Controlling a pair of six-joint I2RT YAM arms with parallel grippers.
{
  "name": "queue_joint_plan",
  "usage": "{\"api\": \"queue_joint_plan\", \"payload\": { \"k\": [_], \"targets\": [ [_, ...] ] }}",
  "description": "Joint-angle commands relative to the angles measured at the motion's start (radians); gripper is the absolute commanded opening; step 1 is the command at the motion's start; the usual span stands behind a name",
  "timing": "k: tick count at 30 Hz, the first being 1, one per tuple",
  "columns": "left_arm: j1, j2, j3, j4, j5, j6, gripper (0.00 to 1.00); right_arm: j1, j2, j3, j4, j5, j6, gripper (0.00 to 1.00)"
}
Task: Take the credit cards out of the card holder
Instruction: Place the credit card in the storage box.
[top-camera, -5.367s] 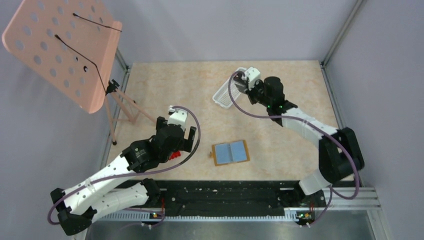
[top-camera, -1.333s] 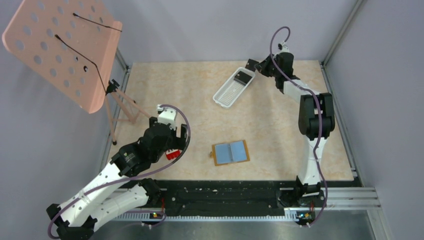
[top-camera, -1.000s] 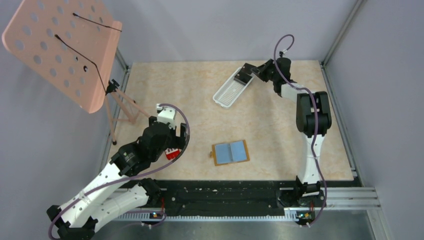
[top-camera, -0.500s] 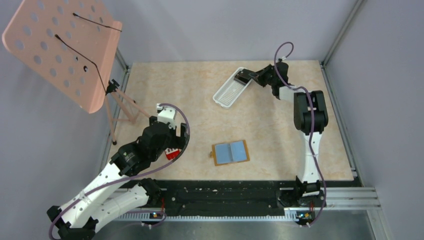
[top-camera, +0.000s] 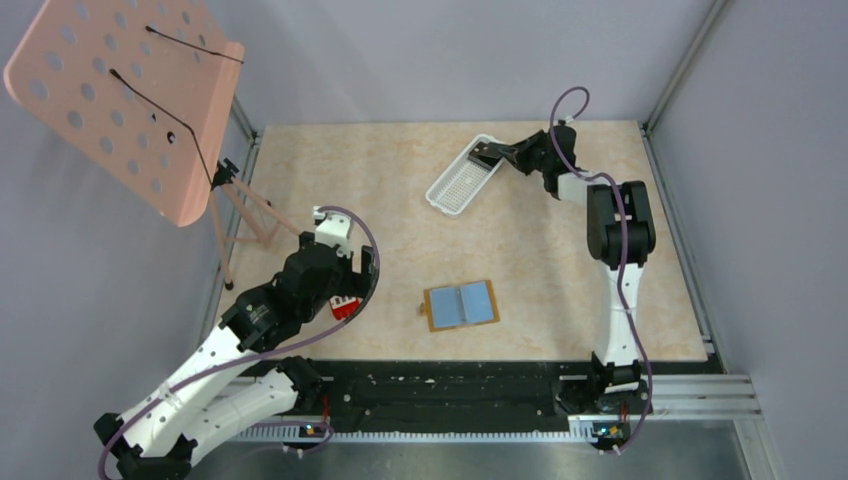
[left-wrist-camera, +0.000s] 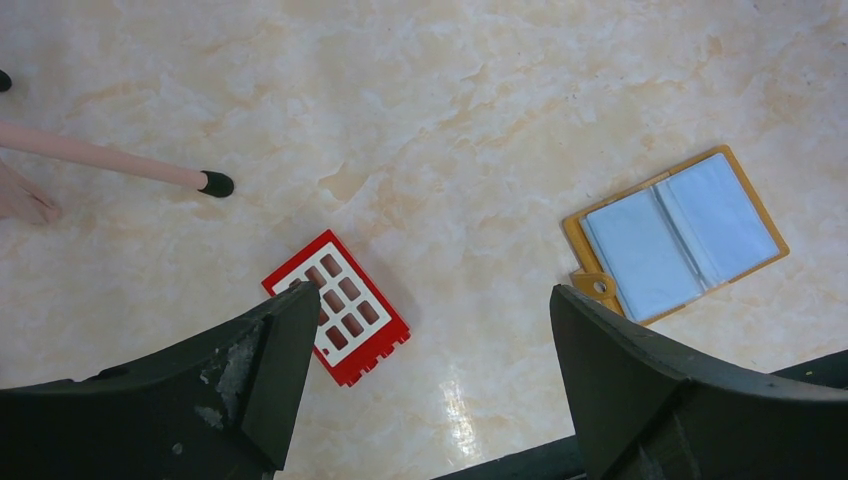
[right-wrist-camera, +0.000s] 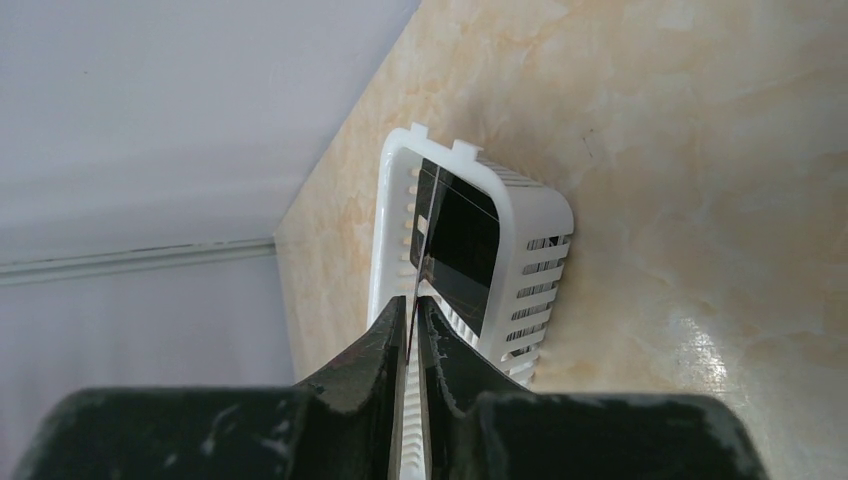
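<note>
The card holder (top-camera: 460, 305) lies open and flat near the table's front, tan with blue-grey inner panels. It also shows in the left wrist view (left-wrist-camera: 675, 235), with its tab toward the left. My left gripper (top-camera: 350, 285) is open and empty, left of the holder; the wrist view (left-wrist-camera: 430, 300) shows it above a red and white gridded piece. My right gripper (top-camera: 503, 155) is at the far end of the white slotted tray (top-camera: 455, 185). It is shut on a thin dark card (top-camera: 486, 152). The right wrist view (right-wrist-camera: 411, 300) shows that card (right-wrist-camera: 462, 245) edge-on, held over the tray (right-wrist-camera: 530, 210).
A red and white gridded piece (top-camera: 345, 308) lies under my left gripper, also in the left wrist view (left-wrist-camera: 338, 318). A pink perforated stand (top-camera: 125, 100) leans at the far left, its legs (top-camera: 250, 215) on the table. Walls enclose the back and sides.
My right gripper has swung down toward the tray's far end and now sits there with the dark card. The left arm and the card holder have not moved in the last second.
</note>
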Motion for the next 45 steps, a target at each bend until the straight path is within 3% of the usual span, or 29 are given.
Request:
{"api": "queue_joint_plan", "payload": {
  "k": [1, 6, 10, 29, 35, 45],
  "targets": [
    [0.008, -0.018, -0.013, 0.056, 0.025, 0.018, 0.9, 0.001, 0.025, 0.021, 0.019, 0.024, 0.033, 0.1],
    [0.012, -0.02, -0.013, 0.055, 0.032, 0.017, 0.9, 0.001, 0.029, 0.025, 0.017, 0.03, 0.054, 0.19],
    [0.013, -0.027, -0.016, 0.064, 0.048, 0.023, 0.9, 0.001, 0.019, 0.021, 0.001, 0.052, 0.046, 0.2],
    [0.032, -0.035, -0.019, 0.074, 0.085, 0.029, 0.9, 0.001, -0.021, -0.018, -0.023, 0.078, 0.02, 0.23],
    [0.034, -0.043, -0.021, 0.077, 0.091, 0.029, 0.9, 0.001, -0.051, -0.052, -0.018, 0.092, 0.004, 0.17],
    [0.036, -0.049, -0.023, 0.079, 0.097, 0.029, 0.9, 0.0, -0.075, -0.057, -0.01, 0.103, -0.008, 0.17]
  ]
}}
